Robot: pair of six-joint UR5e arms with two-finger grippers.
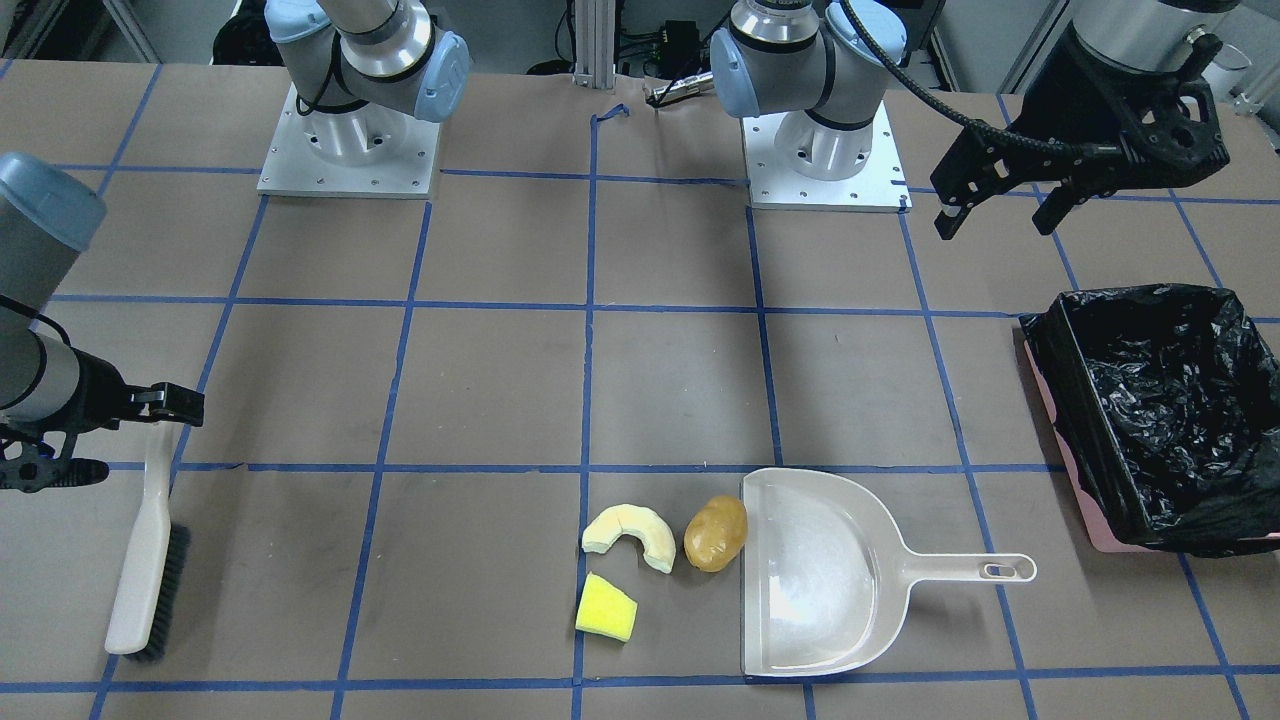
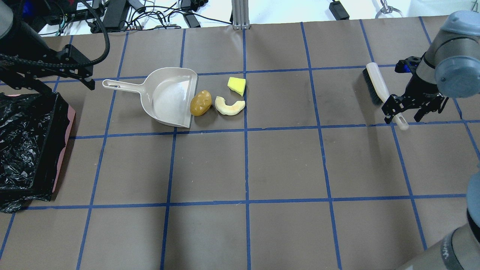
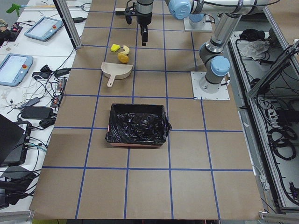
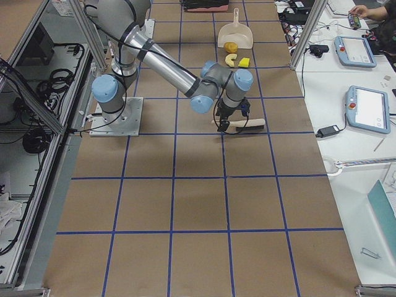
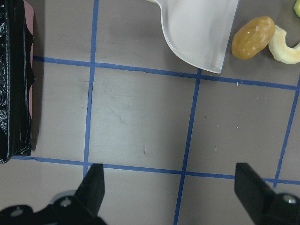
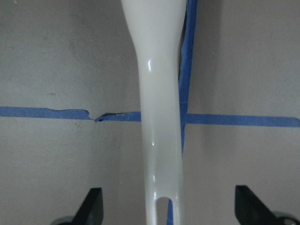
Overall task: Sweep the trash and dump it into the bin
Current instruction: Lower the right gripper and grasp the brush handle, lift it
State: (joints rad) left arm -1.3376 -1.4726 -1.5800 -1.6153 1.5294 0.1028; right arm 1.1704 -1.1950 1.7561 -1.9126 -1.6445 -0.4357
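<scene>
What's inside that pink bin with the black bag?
Only the crinkled black bag shows inside the bin; nothing else is visible. Its folds hide parts of the bottom.

Robotics laboratory, robot work cell. Work table (image 2: 285,165) papered brown and gridded with blue tape (image 2: 246,165). Two industrial robot arms (image 4: 164,62) bolted to metal base plates (image 1: 290,175). Aluminium-profile post (image 2: 238,13). Side benches carry teach pendants (image 4: 370,106), loose cables (image 3: 39,105) and a power adapter (image 2: 339,10).
</scene>
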